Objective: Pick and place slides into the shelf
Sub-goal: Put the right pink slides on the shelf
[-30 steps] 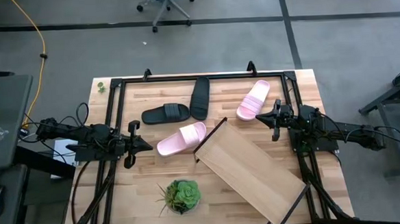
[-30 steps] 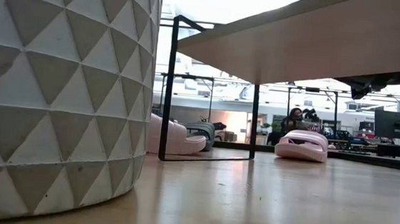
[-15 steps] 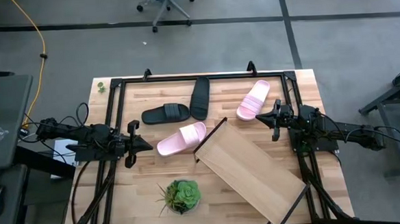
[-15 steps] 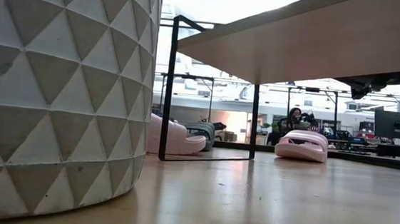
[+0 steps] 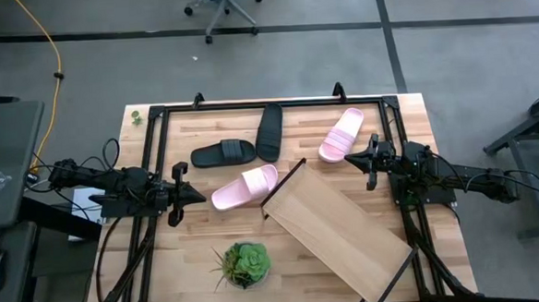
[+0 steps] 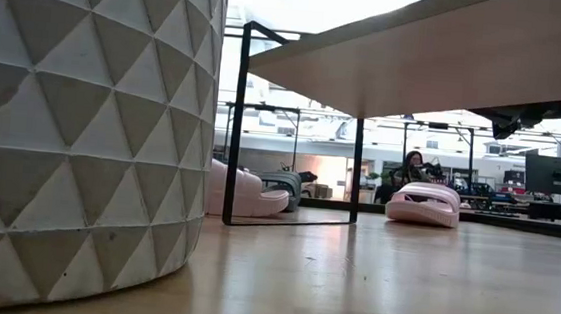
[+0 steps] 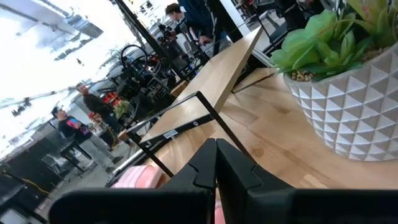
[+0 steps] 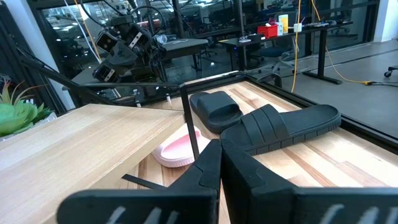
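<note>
Four slides lie on the bench, none of them on the shelf, which sits at an angle across the bench's right half with its black frame at the ends. One pink slide lies just beside the shelf's upper-left end, near the middle of the bench. A second pink slide lies toward the far right, close to the right pincer. Two black slides sit at the far side: one lying crosswise, the other lengthwise just to its right, their ends nearly touching. A potted plant in a white faceted pot stands at the near edge, left of the shelf. The left pincer waits at the left side of the bench, closed and empty, pointing toward the nearer pink slide. The right pincer is likewise closed and grips nothing.
</note>
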